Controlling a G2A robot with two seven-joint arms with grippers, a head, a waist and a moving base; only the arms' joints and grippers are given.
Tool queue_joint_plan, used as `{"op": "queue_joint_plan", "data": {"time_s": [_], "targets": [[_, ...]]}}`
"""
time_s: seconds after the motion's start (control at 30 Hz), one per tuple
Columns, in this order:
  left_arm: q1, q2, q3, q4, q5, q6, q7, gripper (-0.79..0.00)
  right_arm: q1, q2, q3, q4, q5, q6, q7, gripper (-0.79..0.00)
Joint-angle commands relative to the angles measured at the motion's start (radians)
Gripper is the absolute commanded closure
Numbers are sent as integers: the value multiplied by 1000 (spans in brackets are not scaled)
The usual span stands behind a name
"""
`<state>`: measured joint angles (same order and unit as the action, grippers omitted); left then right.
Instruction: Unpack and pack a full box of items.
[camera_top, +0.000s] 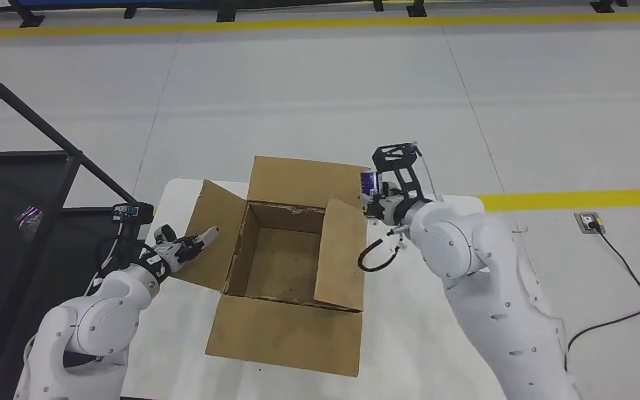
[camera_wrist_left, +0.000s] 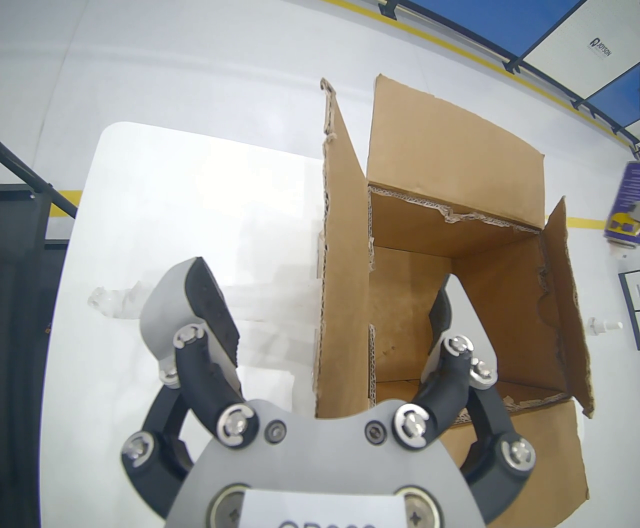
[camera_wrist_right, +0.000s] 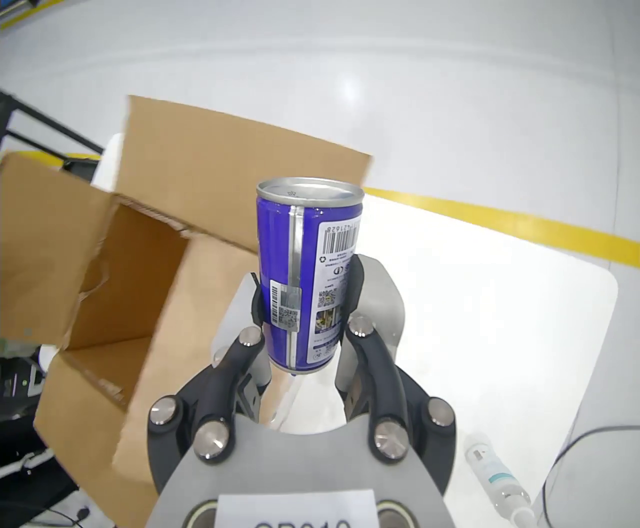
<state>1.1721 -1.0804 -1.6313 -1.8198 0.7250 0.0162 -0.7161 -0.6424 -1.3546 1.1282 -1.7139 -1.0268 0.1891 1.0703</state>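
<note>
An open cardboard box stands in the middle of the white table, the right flap leaning in over the opening, the other flaps spread; what I see of its inside is bare. My right gripper is shut on a blue can, held upright beside the box's right flap, above the table. The can is at the box's far right corner in the top view. My left gripper is open at the box's left side, and the left flap stands between its fingers. In the top view the left gripper is at that flap.
A small white spray bottle lies on the table right of the box. Crumpled clear plastic lies on the table left of the box. A black rack stands beyond the table's left edge. A black cable loops by the right flap.
</note>
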Motion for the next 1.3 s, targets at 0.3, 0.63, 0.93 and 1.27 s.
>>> {"op": "queue_joint_plan", "data": {"time_s": [0.3,0.63,0.93,1.27], "targets": [[0,0,0,0,0,0,0,-785,164,-75,-264,173,131,17,-21,0],[0,0,0,0,0,0,0,-785,329,-206,-527,579,210,59,-80,0],[0,0,0,0,0,0,0,-785,399,-319,-626,875,294,25,-128,-169],[0,0,0,0,0,0,0,-785,437,-397,-648,1018,326,-1,-170,-342]]}}
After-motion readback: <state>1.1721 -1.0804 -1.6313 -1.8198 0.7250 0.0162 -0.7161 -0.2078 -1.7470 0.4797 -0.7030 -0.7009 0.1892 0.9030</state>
